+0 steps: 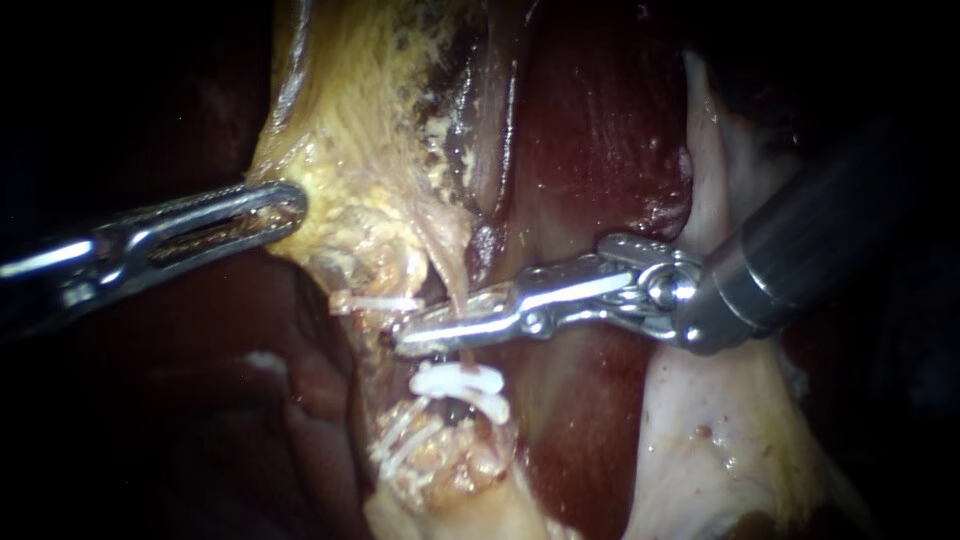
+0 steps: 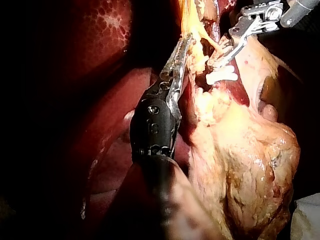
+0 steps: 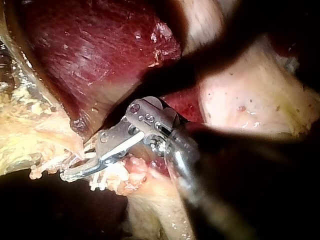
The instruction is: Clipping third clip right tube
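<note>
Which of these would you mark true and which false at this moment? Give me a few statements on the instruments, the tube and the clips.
1. The right instrument reaches across a thin tube. True.
2. The left instrument rests on the dark red liver. False: its tip is at the edge of yellow tissue.
3. A white clip lies close beside the right instrument's tip. True.
4. The two instruments touch each other. False: they are apart, with yellow tissue between their tips.
</note>
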